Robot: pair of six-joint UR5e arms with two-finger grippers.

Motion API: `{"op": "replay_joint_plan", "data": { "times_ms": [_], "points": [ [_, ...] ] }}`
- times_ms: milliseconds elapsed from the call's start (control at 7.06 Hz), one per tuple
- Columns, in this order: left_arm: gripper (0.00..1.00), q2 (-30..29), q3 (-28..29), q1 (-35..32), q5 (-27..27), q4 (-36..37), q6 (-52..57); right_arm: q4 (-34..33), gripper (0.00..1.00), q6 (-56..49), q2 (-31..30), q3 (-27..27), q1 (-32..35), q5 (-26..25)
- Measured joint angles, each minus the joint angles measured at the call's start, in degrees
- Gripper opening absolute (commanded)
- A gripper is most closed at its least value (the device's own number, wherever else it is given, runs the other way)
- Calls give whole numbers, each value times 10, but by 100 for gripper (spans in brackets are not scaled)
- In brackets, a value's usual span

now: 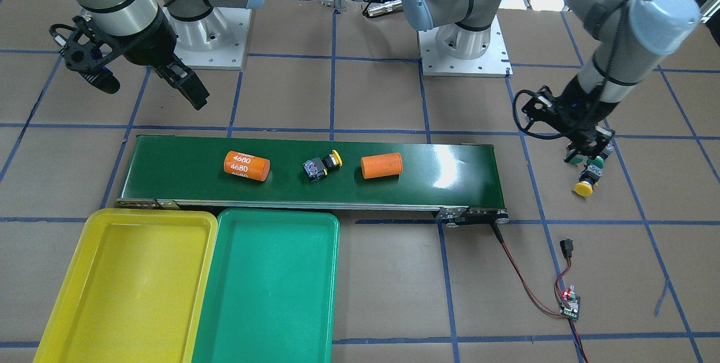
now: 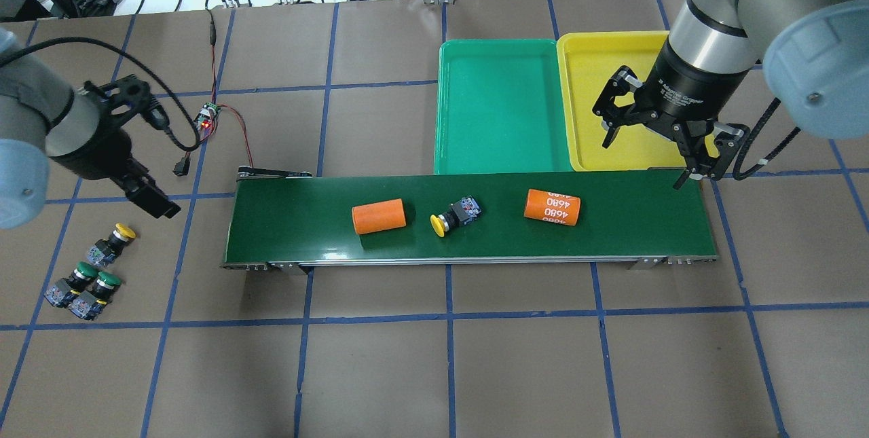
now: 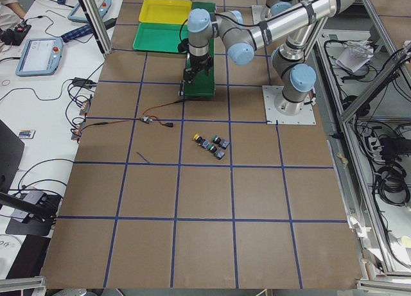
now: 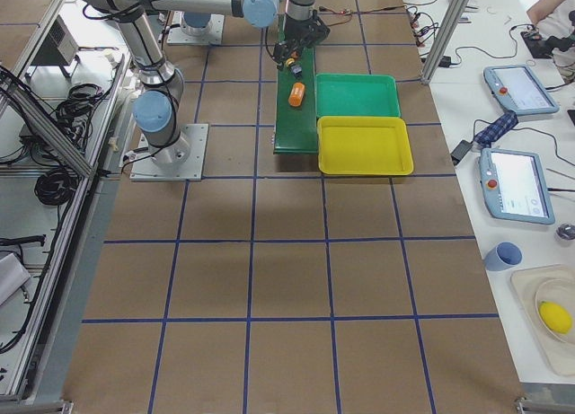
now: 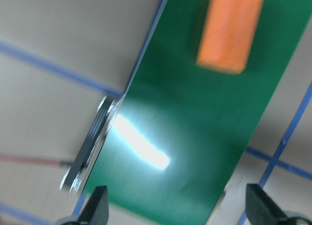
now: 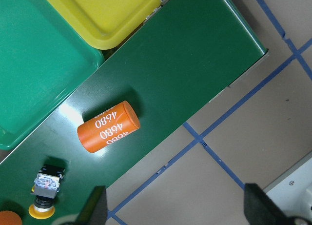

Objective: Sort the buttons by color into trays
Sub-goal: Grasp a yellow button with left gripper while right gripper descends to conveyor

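- One yellow button (image 2: 455,215) lies on its side on the conveyor belt (image 2: 305,234). It is between a plain orange cylinder (image 2: 379,216) and an orange cylinder marked "4680" (image 2: 552,207), and touches neither. It is well apart from both pairs of fingers. In the right wrist view it sits past the marked cylinder, near the lower left corner.
- A second yellow button (image 2: 112,244), a green button (image 2: 73,280) and another green button (image 2: 98,290) lie on their sides on the table (image 2: 475,356). They are past the belt's end on the left fingers' side, nearer the robot than those fingers and not beneath them. The two green ones are just beside each other, and the yellow one is a little apart.
- The left gripper (image 5: 179,209) has its fingers spread wide, with nothing between them. They hang over the belt's end, and its wrist view shows the plain cylinder ahead of them on the belt.
- The right gripper (image 2: 645,156) also has its fingers spread and holds nothing. It hangs above the belt's other end, with the marked cylinder lying just toward the belt's middle from them.
- The yellow tray (image 2: 584,98) and the green tray (image 2: 502,119) lie side by side with their edges touching, along the belt's far side from the robot. The yellow one is just beyond the right fingers, and the green one is further toward the belt's middle.
- A small circuit board (image 2: 206,119) with a red light and red and black wires lies on the table beyond the left fingers, near the belt's end.
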Motion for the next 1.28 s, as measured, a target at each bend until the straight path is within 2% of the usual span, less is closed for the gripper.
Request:
{"op": "replay_joint_plan", "data": {
  "times_ms": [142, 283, 708, 850, 992, 1134, 1275],
  "points": [
    [100, -21, -17, 69, -9, 22, -6, -5, 100, 16, 1, 2, 0, 11],
    [100, -54, -25, 108, -14, 53, -8, -8, 100, 36, 5, 7, 1, 15],
    [100, -161, -27, 150, -15, 162, -6, -55, 100, 109, 15, 31, 2, 19],
    [93, -184, -29, 153, -12, 184, -7, -63, 100, 120, 15, 39, 7, 19],
    [50, -200, -30, 154, -10, 201, -6, -71, 100, 129, 17, 46, 15, 20],
    [24, -209, -30, 154, -9, 210, -4, -83, 100, 137, 19, 53, 21, 20],
    [18, -212, -30, 154, -4, 213, -3, -90, 100, 143, 22, 56, 24, 20]
  ]
}}
